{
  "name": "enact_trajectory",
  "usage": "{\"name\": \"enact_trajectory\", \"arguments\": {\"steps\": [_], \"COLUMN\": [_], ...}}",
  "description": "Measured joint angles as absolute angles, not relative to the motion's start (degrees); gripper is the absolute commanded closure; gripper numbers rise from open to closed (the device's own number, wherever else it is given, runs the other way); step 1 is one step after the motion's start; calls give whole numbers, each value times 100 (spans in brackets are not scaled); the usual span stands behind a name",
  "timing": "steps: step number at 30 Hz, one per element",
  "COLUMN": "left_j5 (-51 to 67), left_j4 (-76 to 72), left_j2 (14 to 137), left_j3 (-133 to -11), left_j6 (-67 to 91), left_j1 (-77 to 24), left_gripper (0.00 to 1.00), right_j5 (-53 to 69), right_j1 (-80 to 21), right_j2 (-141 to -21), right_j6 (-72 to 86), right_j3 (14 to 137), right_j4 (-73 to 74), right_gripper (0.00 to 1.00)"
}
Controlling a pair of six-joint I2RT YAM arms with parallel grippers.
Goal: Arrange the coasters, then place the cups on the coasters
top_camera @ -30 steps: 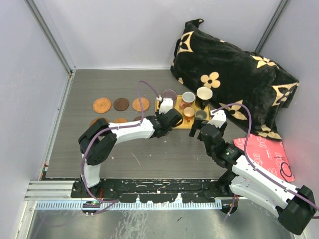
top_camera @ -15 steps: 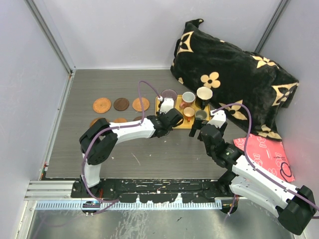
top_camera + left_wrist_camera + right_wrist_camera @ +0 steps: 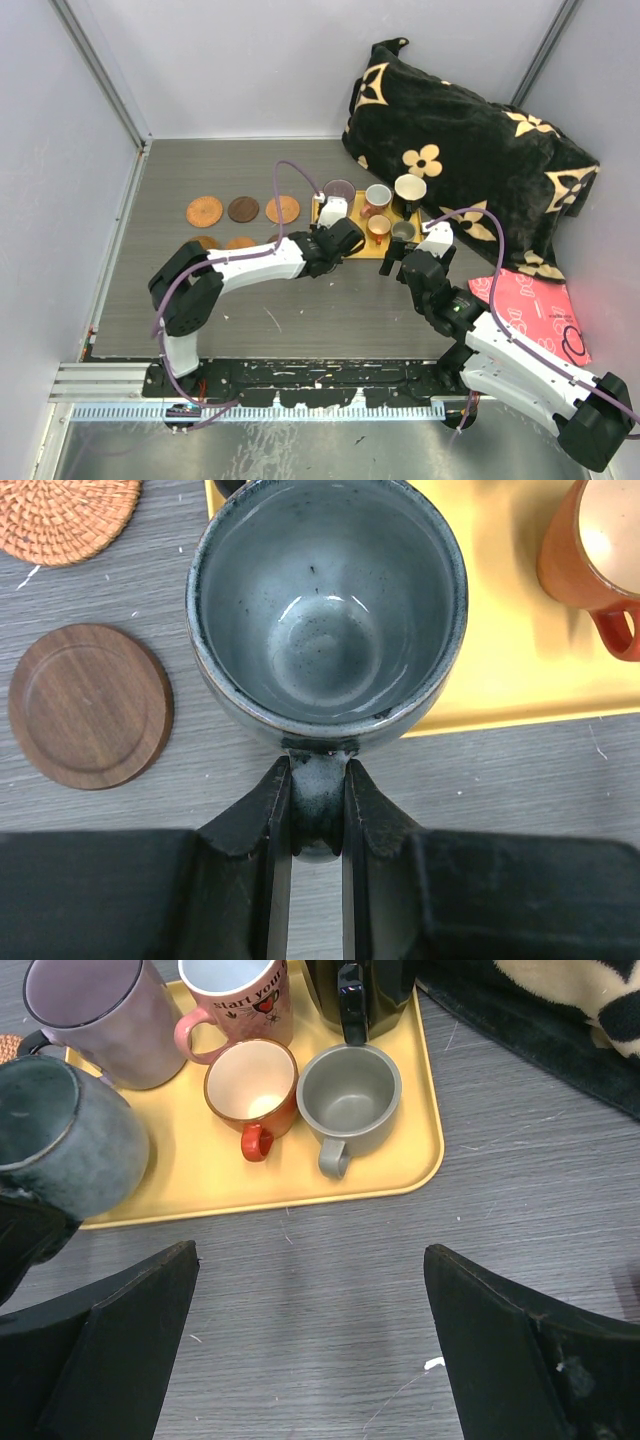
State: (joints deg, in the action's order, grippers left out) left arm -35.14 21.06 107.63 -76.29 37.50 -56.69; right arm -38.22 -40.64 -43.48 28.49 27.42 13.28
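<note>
Pinching the handle of the glazed grey-green ceramic mug point(image 3: 325, 610) between its black fingers point(image 3: 385, 825), the left tool point(image 3: 318, 780) is clenched on it, a hold that leaves the bowl upright. The mug is at the front-left corner of the square yellow tray point(image 3: 500, 680), partly over the grey table point(image 3: 500, 770). The right tool point(image 3: 310, 1360) hangs released, jaws wide, just short of the tray. A dark round wooden coaster point(image 3: 90, 705) lies just beside the mug, likely its target, with nothing between them, and a woven rattan coaster point(image 3: 65, 515) lies behind that. Beyond, the tiny orange cup point(image 3: 252, 1085), tiny grey cup point(image 3: 348, 1090), translucent purple mug point(image 3: 95, 1015), pink printed mug point(image 3: 240, 1000) and black cup point(image 3: 360, 990) crowd the tray. Farthest back lies a black flowered pillow point(image 3: 470, 150).
</note>
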Motion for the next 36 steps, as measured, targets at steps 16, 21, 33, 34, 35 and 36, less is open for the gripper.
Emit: {"name": "enact_trajectory", "arguments": {"steps": [16,21,33,34,35,36], "left_j5": [-3894,-3868,-3262,-3181,-3098,-3030], "left_j4": [2174,2237,2215,2182,2156,2126], "left_j2": [9172,8377,7144,7148,7161,7188], "left_j3": [-6659,-6053,-5234,-5214,-5205,-5205], "left_j6": [3378,3212,2475,2436,2401,2353], "left_j1": [-5599,-5116,-2847,-2738,-2641,-2567], "left_gripper": [100,100,100,100,100,100], "right_j5": [-3806,-3758,-3603,-3581,-3564,-3542], "right_j1": [-4064,-4064,-4064,-4064,-4064,-4064], "right_j2": [-4346,-4348,-4351,-4351,-4351,-4351], "right_j6": [2862,2864,2886,2891,2891,2893], "right_j3": [2742,2742,2646,2635,2624,2609], "right_j4": [1328,1328,1168,1149,1125,1100], "right_gripper": [0,0,0,0,0,0]}}
